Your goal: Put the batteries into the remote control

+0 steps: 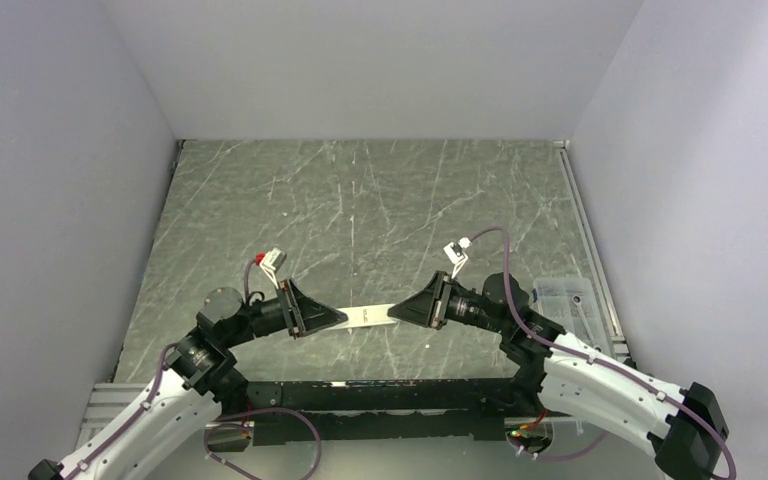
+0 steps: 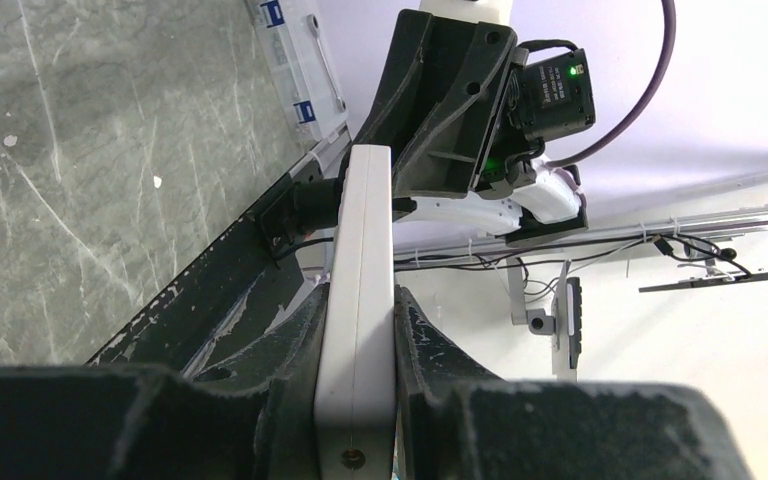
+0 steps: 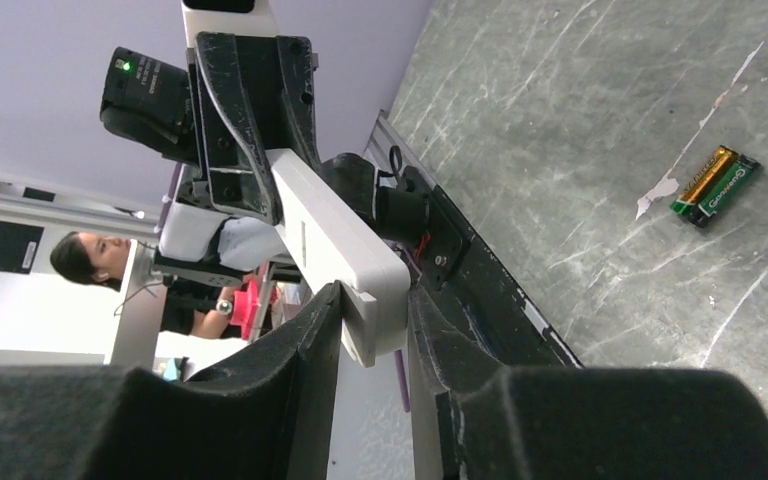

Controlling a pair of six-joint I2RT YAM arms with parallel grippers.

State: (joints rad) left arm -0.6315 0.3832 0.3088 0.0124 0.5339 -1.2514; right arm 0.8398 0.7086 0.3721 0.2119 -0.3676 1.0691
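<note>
The white remote control (image 1: 368, 314) hangs level above the table, spanned between both grippers. My left gripper (image 1: 338, 318) is shut on its left end; in the left wrist view the bar (image 2: 360, 290) runs straight out from between the fingers of that gripper (image 2: 357, 300). My right gripper (image 1: 396, 312) grips the other end; in the right wrist view its fingers press both sides of the remote (image 3: 335, 235), where a thin white layer sticks out as a step at the right gripper (image 3: 375, 300). The two batteries (image 3: 715, 185), gold and green, lie side by side on the table.
A clear plastic box (image 1: 565, 300) sits at the table's right edge, also seen in the left wrist view (image 2: 295, 60). A black rail (image 1: 380, 395) runs along the near edge between the arm bases. Pale walls close in the table on three sides.
</note>
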